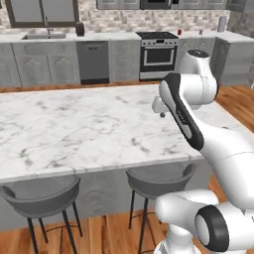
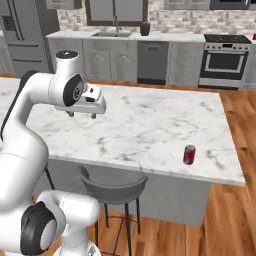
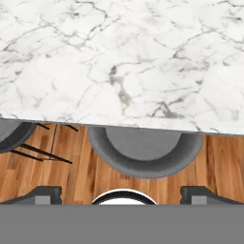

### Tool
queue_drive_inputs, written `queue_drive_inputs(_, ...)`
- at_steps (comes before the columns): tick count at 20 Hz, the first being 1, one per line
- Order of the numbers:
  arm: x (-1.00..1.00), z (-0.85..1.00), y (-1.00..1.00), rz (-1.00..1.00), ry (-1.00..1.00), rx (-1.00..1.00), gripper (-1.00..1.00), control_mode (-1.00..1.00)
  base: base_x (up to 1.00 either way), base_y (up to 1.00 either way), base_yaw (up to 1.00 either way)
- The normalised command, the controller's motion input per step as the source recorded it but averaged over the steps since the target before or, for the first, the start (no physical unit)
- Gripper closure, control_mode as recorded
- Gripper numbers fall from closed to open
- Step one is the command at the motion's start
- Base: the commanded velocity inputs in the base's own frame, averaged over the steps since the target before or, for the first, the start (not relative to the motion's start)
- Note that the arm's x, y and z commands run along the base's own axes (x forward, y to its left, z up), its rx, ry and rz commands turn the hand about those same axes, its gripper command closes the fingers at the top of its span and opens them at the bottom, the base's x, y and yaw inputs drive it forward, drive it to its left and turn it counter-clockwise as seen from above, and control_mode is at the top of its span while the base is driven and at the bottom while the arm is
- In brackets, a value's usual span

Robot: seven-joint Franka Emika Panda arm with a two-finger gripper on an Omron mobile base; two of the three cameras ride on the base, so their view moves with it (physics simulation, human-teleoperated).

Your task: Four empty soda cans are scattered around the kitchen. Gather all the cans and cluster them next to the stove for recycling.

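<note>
jaws [image 2: 83,115]: spread wide, pinching nothing, hanging over the marble island surface [image 2: 150,125] near its front edge, above a grey stool [image 3: 143,155] | soda can [image 2: 189,155]: upright on the surface near its right front corner, well apart from the jaws | stove [image 2: 224,60]: against the far wall

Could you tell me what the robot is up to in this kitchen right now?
It is gathering soda cans to set by the stove. At this moment the gripper hangs open and empty over the marble island, near its front edge above the stools. One red can stands on the island's near right part, well away from the gripper. Two small red things sit on the counter right of the stove, too small to identify.
</note>
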Motion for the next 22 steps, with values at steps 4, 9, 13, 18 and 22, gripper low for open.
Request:
queue_drive_inputs(4, 0.0, 0.0, 0.0, 0.0, 0.0, 0.0, -1.0, 1.0, 0.02, -0.65, 0.0)
queue_drive_inputs(9, 0.0, 0.0, 0.0, 0.0, 0.0, 0.0, -1.0, 1.0, 0.05, -0.55, 0.0)
queue_drive_inputs(13, 0.0, 0.0, 0.0, 0.0, 0.0, 0.0, -1.0, 1.0, 0.11, -0.52, 0.0)
queue_drive_inputs(18, 0.0, 0.0, 0.0, 0.0, 0.0, 0.0, -1.0, 1.0, 0.04, -0.6, 0.0)
queue_drive_inputs(22, 0.0, 0.0, 0.0, 0.0, 0.0, 0.0, -1.0, 1.0, 0.02, -0.63, 0.0)
